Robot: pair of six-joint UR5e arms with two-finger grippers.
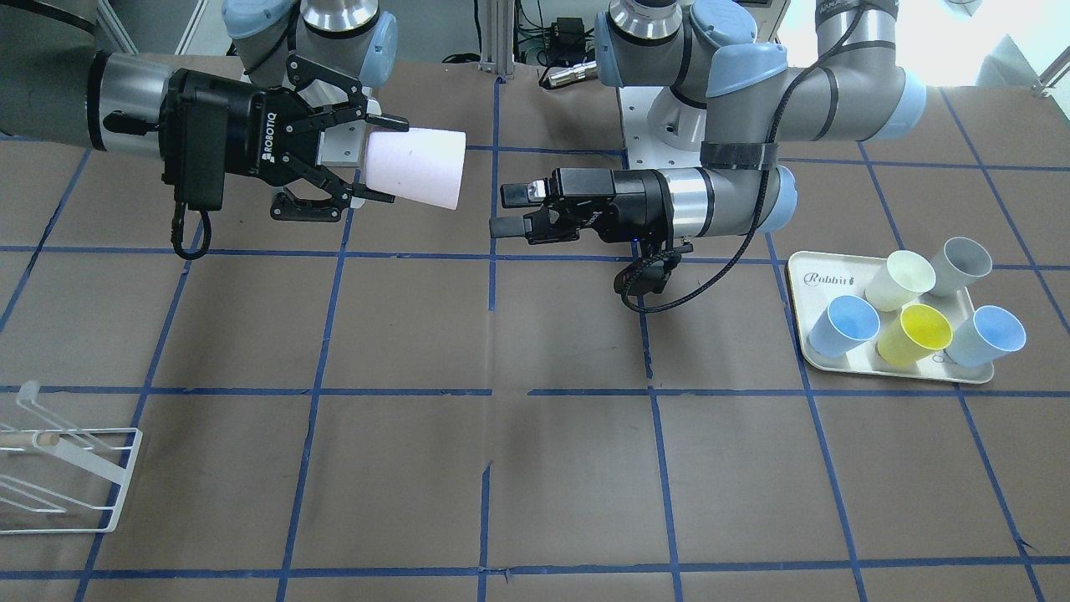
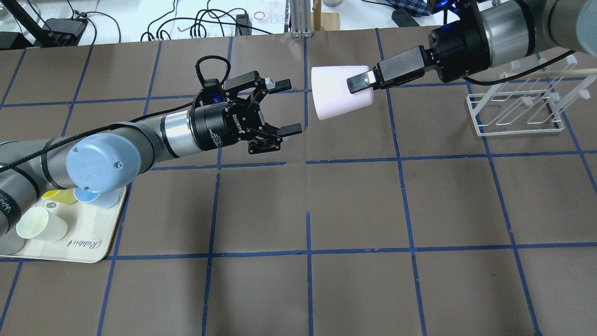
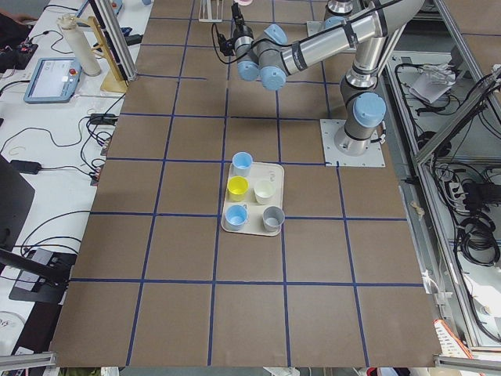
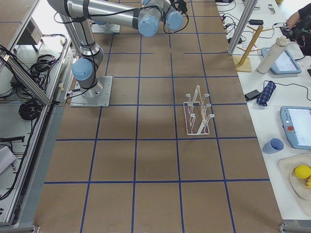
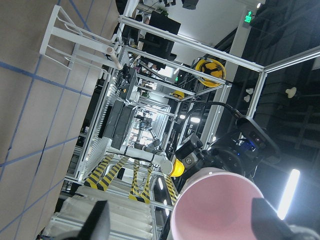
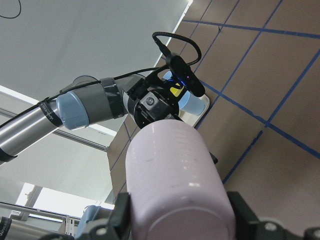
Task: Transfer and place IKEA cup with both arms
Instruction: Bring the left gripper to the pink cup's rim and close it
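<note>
The pale pink IKEA cup [image 1: 418,167] hangs on its side above the table, narrow end in my right gripper [image 1: 380,161], which is shut on it. Its wide end points at my left gripper [image 1: 510,211], which is open, empty and a short gap away. In the overhead view the cup [image 2: 338,93] sits between the right gripper [image 2: 357,84] and the left gripper [image 2: 290,106]. In the left wrist view the cup [image 5: 215,205] lies ahead between the blurred fingers. In the right wrist view the cup [image 6: 175,180] fills the foreground, and the left gripper [image 6: 155,105] is beyond it.
A cream tray [image 1: 802,276] near my left arm holds two light blue cups, a yellow one, a cream-green one and a grey one; it also shows in the overhead view [image 2: 93,252]. A white wire rack [image 1: 67,477] stands on my right side, also overhead [image 2: 513,112].
</note>
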